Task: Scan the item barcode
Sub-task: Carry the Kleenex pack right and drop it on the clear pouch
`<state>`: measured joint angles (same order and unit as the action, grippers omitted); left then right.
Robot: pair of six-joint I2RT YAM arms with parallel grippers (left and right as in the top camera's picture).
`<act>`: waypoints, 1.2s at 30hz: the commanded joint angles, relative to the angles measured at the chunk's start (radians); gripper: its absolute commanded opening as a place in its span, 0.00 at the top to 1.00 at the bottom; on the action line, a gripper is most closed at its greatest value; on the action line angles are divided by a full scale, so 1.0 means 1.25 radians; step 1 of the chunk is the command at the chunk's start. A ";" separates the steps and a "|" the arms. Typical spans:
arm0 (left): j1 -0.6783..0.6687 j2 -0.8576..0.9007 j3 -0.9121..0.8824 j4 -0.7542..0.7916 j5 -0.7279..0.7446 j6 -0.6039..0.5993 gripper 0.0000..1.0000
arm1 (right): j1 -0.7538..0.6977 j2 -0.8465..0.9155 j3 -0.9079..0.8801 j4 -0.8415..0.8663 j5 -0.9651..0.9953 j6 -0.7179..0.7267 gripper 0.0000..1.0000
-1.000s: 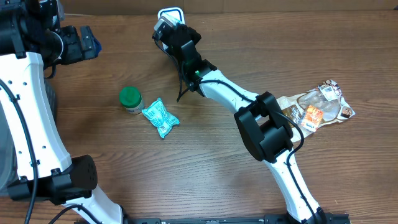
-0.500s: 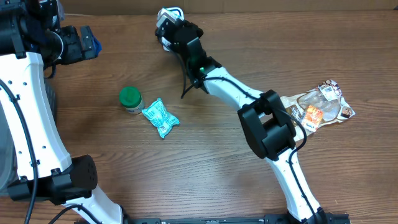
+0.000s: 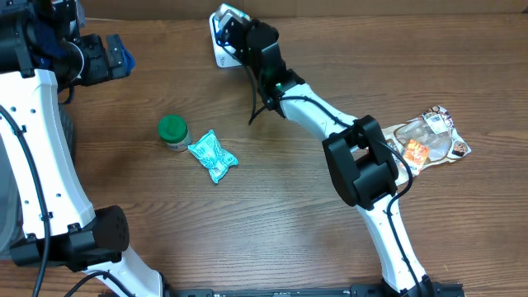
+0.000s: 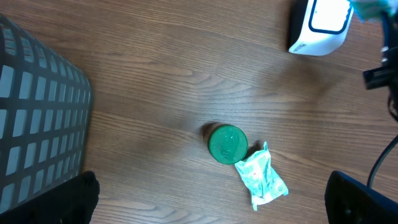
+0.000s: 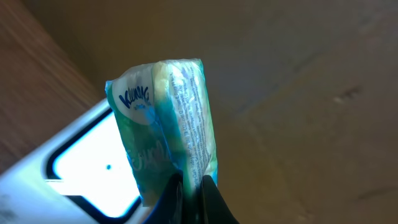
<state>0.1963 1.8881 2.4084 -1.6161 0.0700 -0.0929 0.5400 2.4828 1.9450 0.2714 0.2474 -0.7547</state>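
Note:
My right gripper [image 5: 193,182] is shut on the lower edge of a teal and white packet [image 5: 168,118] with small print on its side. It holds the packet upright just in front of the white barcode scanner [image 5: 74,171]. In the overhead view the right gripper [image 3: 229,30] sits over the scanner [image 3: 223,53] at the table's back edge, and the held packet is only partly hidden there. My left gripper [image 3: 103,58] hangs high at the back left. Its fingers stand wide open with nothing between them [image 4: 211,205].
A green-lidded jar [image 3: 173,130] and a second teal packet [image 3: 213,155] lie left of centre. Clear snack bags [image 3: 422,142] lie at the right edge. A dark mesh basket [image 4: 37,118] stands at the left.
The right arm has carried the packet back and slightly right, over the scanner. The left arm has not moved.

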 commanded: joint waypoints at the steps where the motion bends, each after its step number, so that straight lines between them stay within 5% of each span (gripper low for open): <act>1: -0.005 -0.002 0.001 0.001 -0.005 0.015 0.00 | 0.025 -0.061 0.016 -0.026 -0.015 0.091 0.96; 18: -0.005 -0.002 0.001 0.001 -0.005 0.015 0.00 | -0.066 -0.651 0.016 -0.847 -0.325 0.628 0.96; 28: -0.005 -0.002 0.001 0.001 -0.005 0.015 0.00 | -0.292 -0.736 -0.004 -1.352 -0.294 0.797 0.96; 36: -0.005 -0.002 0.001 0.000 -0.005 0.015 0.01 | -0.457 -0.711 -0.245 -1.349 -0.269 0.862 0.96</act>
<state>0.1963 1.8881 2.4084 -1.6161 0.0696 -0.0933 0.0269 1.5837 1.7512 -1.4471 -0.1051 0.2665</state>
